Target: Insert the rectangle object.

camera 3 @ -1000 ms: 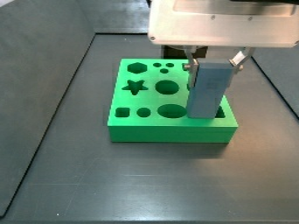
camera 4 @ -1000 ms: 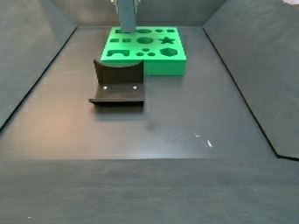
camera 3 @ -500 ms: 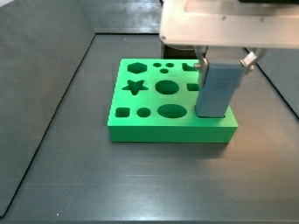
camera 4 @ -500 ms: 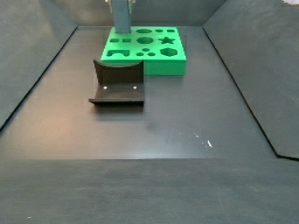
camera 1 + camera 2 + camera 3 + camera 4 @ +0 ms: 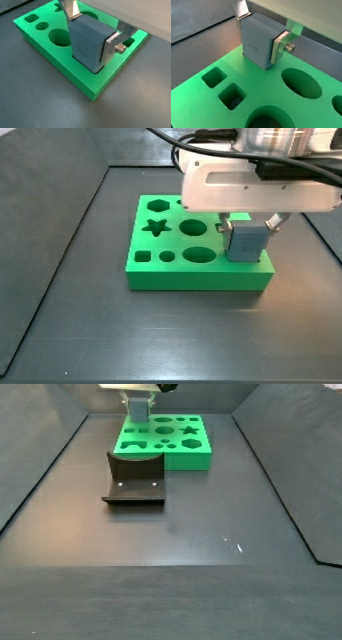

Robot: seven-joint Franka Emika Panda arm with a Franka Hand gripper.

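Observation:
The rectangle object [image 5: 89, 45] is a grey-blue block held upright between my gripper's [image 5: 91, 30] silver fingers. The gripper is shut on it. Its lower end sits inside a rectangular slot at a corner of the green board [image 5: 75, 76]. In the other wrist view the block [image 5: 256, 42] stands in the board [image 5: 301, 114] with the gripper [image 5: 261, 31] clamped on its upper part. In a side view the gripper [image 5: 249, 226] holds the block [image 5: 245, 242] low over the board's near right corner [image 5: 160, 270]. The block [image 5: 139, 412] also shows in the other side view.
The board has several other holes: a star [image 5: 155, 227], round ones [image 5: 194, 227], an oval [image 5: 301, 82] and small squares [image 5: 232, 95]. The dark fixture [image 5: 134, 480] stands on the floor just in front of the board [image 5: 190, 455]. Dark walls bound the floor.
The gripper has come down with the block. The block's lower end has sunk into the slot at the board's corner, and less of it shows above the board.

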